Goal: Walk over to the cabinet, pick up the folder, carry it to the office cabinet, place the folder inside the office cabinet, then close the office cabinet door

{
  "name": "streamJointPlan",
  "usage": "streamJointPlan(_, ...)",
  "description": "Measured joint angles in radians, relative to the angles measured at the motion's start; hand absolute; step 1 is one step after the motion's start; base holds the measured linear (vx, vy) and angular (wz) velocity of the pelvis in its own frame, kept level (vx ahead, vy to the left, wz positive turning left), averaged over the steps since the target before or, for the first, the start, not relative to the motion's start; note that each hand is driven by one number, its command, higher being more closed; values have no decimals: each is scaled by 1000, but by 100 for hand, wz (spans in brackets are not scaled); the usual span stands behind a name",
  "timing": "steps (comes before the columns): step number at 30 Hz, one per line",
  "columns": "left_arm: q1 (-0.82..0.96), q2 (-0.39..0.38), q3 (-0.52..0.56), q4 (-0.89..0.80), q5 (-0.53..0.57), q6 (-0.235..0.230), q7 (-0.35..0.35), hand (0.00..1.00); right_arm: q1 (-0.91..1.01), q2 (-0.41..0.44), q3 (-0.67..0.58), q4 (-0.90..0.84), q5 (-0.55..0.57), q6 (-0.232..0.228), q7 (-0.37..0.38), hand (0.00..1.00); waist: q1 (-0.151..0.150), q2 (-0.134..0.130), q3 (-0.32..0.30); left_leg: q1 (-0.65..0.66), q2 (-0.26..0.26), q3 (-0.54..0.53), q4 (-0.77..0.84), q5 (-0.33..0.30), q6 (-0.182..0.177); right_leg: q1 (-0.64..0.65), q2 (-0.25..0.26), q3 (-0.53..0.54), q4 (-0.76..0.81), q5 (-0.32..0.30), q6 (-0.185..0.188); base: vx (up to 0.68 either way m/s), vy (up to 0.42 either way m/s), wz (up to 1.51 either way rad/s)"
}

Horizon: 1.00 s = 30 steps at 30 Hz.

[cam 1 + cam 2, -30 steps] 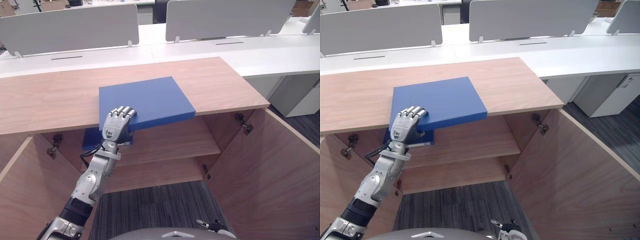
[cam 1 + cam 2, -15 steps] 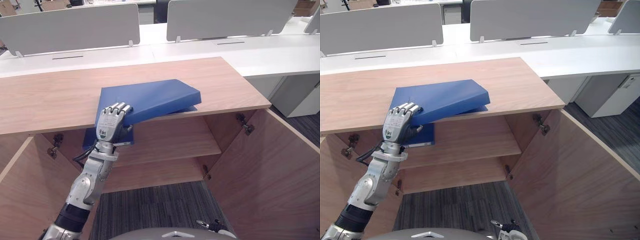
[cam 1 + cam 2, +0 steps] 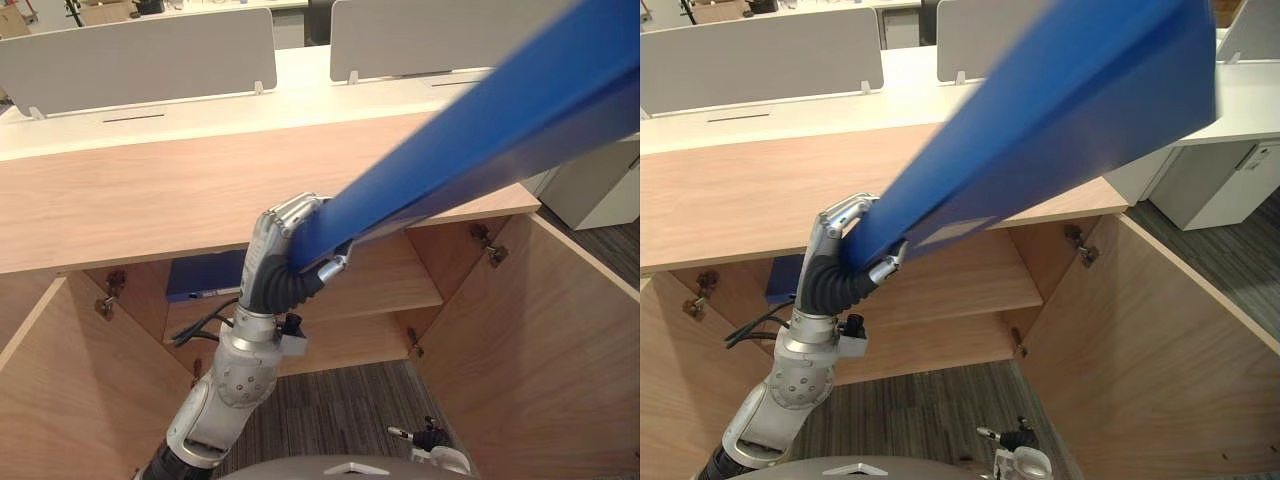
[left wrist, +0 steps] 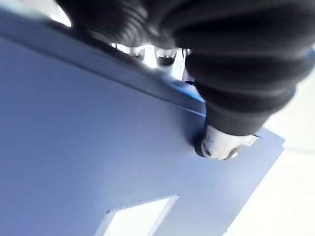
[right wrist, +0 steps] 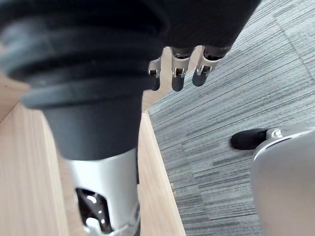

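Observation:
The blue folder [image 3: 480,130] is off the wooden cabinet top [image 3: 130,200] and slants steeply up to the right, close to my head. My left hand [image 3: 285,250] is shut on its lower end, fingers over one face and the thumb [image 4: 224,142] pressed on the other face of the folder [image 4: 98,162], which carries a white label. My right hand [image 3: 430,440] hangs low by the cabinet's right door, its fingers [image 5: 177,78] relaxed and open above the carpet, holding nothing.
The wooden cabinet stands with both doors open, right door [image 3: 540,340] and left door [image 3: 60,400]. A second blue folder [image 3: 205,277] lies on the upper shelf [image 3: 390,275]. White desks with grey dividers [image 3: 140,60] run behind the cabinet. Grey carpet [image 3: 320,400] lies below.
The folder went from half-raised on the cabinet top to fully lifted, swung up toward the right. My left hand turned and rose with it.

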State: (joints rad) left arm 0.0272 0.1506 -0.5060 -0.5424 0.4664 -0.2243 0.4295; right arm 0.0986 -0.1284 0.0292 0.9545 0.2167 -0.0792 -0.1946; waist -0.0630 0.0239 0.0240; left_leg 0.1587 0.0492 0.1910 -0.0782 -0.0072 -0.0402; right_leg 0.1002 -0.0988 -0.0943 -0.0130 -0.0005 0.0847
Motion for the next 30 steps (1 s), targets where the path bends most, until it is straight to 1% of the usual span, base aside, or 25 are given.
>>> streamJointPlan(1,5,-4,-5,0,-27,0,1,100,1,3,5,0,1,-5,-2,0,1,-5,-2,0,0,0,0,0,0,-1,0,0,1,-1,1,0,0,0)
streamJointPlan(3,16,-16,-32,-7,-121,-1,3,100,2,24,10,-27,3,-6,-6,0,6,-1,-8,0,0,-1,0,0,0,-1,-1,0,3,-2,2,-15,-7,1)
streamJointPlan(5,34,-16,-51,-29,-169,-1,2,100,6,26,10,-66,14,-12,-8,0,5,-1,-8,-2,0,-1,0,0,0,-4,-1,1,4,-1,3,0,0,0)
streamJointPlan(7,52,-17,-77,-40,-261,-18,-1,100,17,37,10,-137,18,-24,-27,0,7,-7,-12,-11,0,0,0,1,1,-15,0,2,5,-1,5,0,0,0)
streamJointPlan(8,53,-18,-80,-40,-283,-19,-4,100,18,41,9,-163,23,-24,-32,0,6,-9,-12,-14,0,0,0,1,2,-16,1,2,6,0,6,0,0,0)
streamJointPlan(10,70,-34,-76,-39,-354,-19,-24,100,25,50,7,-298,30,-31,-35,0,6,-17,-9,-15,0,0,0,2,2,-18,1,2,5,4,7,0,0,0)
streamJointPlan(11,78,-37,-74,-39,-369,-20,-29,100,31,53,6,-338,34,-36,-35,0,6,-20,-9,-16,-1,0,0,1,2,-18,1,2,5,4,7,0,0,0)
streamJointPlan(13,119,-44,-27,-39,-436,-23,-60,100,62,83,-5,-532,42,-69,-34,0,8,-31,-6,-16,-1,0,0,0,3,-18,1,1,4,4,7,0,0,0)
streamJointPlan(15,140,-45,3,-39,-463,-23,-71,100,76,94,-7,-615,56,-81,-33,0,8,-35,-3,-16,-1,0,0,0,4,-18,1,2,3,4,7,0,0,0)
streamJointPlan(18,204,-50,75,-38,-514,-23,-103,100,115,137,-39,-805,86,-120,-30,0,9,-45,3,-17,-1,1,0,-3,7,-18,1,1,2,3,8,0,0,0)
streamJointPlan(19,214,-51,81,-38,-524,-23,-109,100,123,143,-46,-835,94,-125,-28,0,10,-49,6,-17,-1,1,0,-3,6,-19,1,1,2,3,9,0,0,0)
streamJointPlan(21,245,-52,123,-37,-543,-23,-124,100,150,161,-61,-954,110,-145,-24,0,13,-60,12,-18,-2,2,1,-3,6,-27,0,2,3,3,9,0,0,0)
streamJointPlan(22,247,-52,128,-37,-544,-23,-126,100,152,162,-65,-967,112,-146,-23,0,13,-61,13,-18,-2,2,1,-3,6,-27,0,2,3,3,9,0,0,0)
streamJointPlan(23,260,-54,159,-36,-544,-23,-137,100,165,171,-72,-1034,115,-157,-11,0,13,-63,16,-19,-3,2,1,-4,6,-28,-1,2,3,3,9,0,0,0)
streamJointPlan(25,273,-57,195,-36,-545,-23,-153,100,170,173,-74,-1117,133,-172,16,0,11,-62,17,-19,-3,3,1,-6,7,-28,-1,2,3,3,9,0,0,0)
streamJointPlan(30,273,-78,240,-35,-546,-23,-182,100,165,173,-81,-1255,153,-193,65,0,12,-55,23,-18,-3,3,1,-8,8,-26,-2,2,3,3,9,0,0,0)
